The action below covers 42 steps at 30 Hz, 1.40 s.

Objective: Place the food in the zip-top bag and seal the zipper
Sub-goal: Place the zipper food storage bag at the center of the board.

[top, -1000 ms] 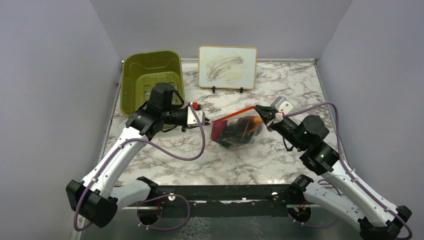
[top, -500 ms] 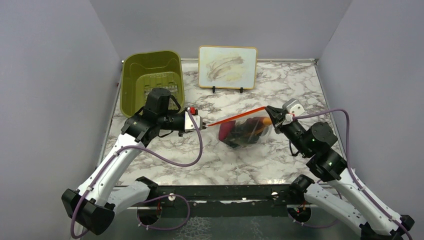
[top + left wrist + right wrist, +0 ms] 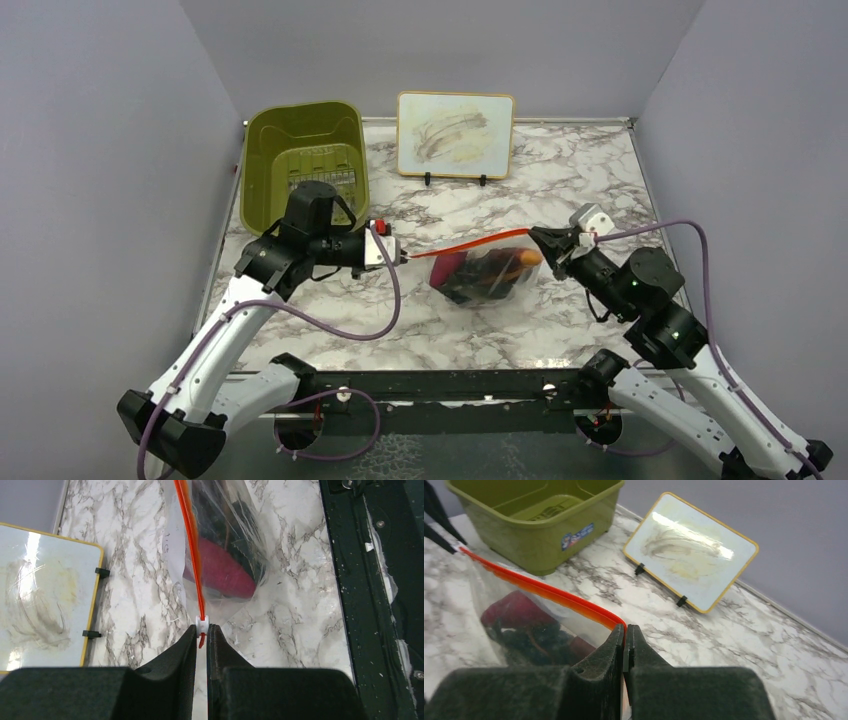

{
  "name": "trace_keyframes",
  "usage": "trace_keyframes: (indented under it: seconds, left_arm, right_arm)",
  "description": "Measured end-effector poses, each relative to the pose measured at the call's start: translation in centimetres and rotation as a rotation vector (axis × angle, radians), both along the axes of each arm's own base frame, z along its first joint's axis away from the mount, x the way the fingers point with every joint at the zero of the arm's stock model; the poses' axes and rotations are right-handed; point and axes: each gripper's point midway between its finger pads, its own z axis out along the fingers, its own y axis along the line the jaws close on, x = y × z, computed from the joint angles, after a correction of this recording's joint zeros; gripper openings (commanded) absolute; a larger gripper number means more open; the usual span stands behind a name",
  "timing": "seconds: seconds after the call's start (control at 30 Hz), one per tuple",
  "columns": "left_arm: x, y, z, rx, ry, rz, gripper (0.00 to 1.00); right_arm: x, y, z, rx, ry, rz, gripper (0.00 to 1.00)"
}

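Observation:
The clear zip-top bag (image 3: 487,275) hangs stretched between both grippers just above the marble table. The food (image 3: 470,278) lies inside it: a pink-purple piece (image 3: 220,572), dark grapes (image 3: 235,535) and an orange end (image 3: 526,258). The orange-red zipper (image 3: 468,242) runs taut from left to right. My left gripper (image 3: 401,255) is shut on the white slider (image 3: 201,624) at the zipper's left end. My right gripper (image 3: 540,238) is shut on the bag's right corner, where the zipper (image 3: 574,602) ends at its fingertips (image 3: 616,632).
An olive-green bin (image 3: 300,155) stands at the back left, close behind the left arm. A small yellow-framed board (image 3: 455,133) stands on clips at the back centre. The dark base rail (image 3: 440,385) runs along the near edge. Grey walls close in on three sides.
The two grippers have drawn apart, the left one leftward and nearer, the right one rightward. The zipper between them shows longer and tauter, and the bag has shifted slightly right.

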Motion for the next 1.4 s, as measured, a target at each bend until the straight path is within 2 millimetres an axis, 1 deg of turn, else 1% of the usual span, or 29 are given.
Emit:
trace_keyframes:
  seconds: [0.03,0.1,0.2,0.33,0.4,0.43,0.5,0.6,0.7,0.77,0.83,0.9,1.07,1.27,1.4]
  left_arm:
    - [-0.3,0.1,0.1,-0.003,0.001,-0.001,0.00]
    - [-1.0,0.4,0.6,-0.013,-0.008,-0.005,0.00]
    - [-2.6,0.8,1.6,-0.046,-0.040,-0.030,0.00]
    - [-4.9,1.0,2.5,-0.097,-0.065,-0.087,0.00]
    - [-5.8,0.9,2.4,-0.116,-0.054,-0.121,0.00]
    - [-6.0,0.8,2.2,-0.119,-0.046,-0.132,0.00]
    - [-5.9,0.7,1.3,-0.107,-0.011,-0.134,0.00]
    - [-4.8,0.5,-1.0,-0.064,0.079,-0.103,0.00]
    - [-3.1,0.0,-3.8,-0.014,0.171,-0.055,0.00]
    - [-2.1,-0.2,-5.1,0.007,0.215,-0.021,0.01]
    - [-1.2,-0.5,-5.6,0.009,0.238,0.010,0.01]
    - [0.0,-0.8,-5.7,0.000,0.235,0.048,0.00]
    - [3.0,-1.5,-5.8,-0.023,0.218,0.136,0.00]
    - [6.8,-2.2,-7.9,0.014,0.247,0.218,0.00]
    - [9.1,-2.4,-8.2,0.019,0.235,0.270,0.00]
  right_arm:
    - [-0.4,0.1,0.2,0.009,0.010,0.018,0.01]
    - [-2.0,0.5,0.8,0.043,0.038,0.082,0.01]
    - [-5.0,0.8,1.9,0.114,0.083,0.186,0.01]
    - [-9.2,0.5,2.8,0.235,0.135,0.300,0.01]
    - [-10.5,0.4,2.6,0.295,0.171,0.333,0.01]
    - [-10.9,0.4,2.3,0.323,0.192,0.338,0.01]
    - [-10.9,0.6,1.0,0.369,0.245,0.331,0.01]
    - [-9.5,1.0,-1.7,0.414,0.324,0.273,0.01]
    - [-7.4,1.3,-4.9,0.417,0.369,0.194,0.01]
    - [-5.7,1.6,-7.1,0.393,0.404,0.130,0.01]
    - [-4.2,1.6,-8.6,0.371,0.430,0.065,0.01]
    - [-2.9,1.6,-9.4,0.353,0.433,0.015,0.01]
    - [-0.6,1.6,-9.9,0.301,0.385,-0.049,0.01]
    - [2.5,1.5,-11.0,0.218,0.341,-0.143,0.01]
    - [4.1,1.5,-11.7,0.167,0.311,-0.185,0.01]
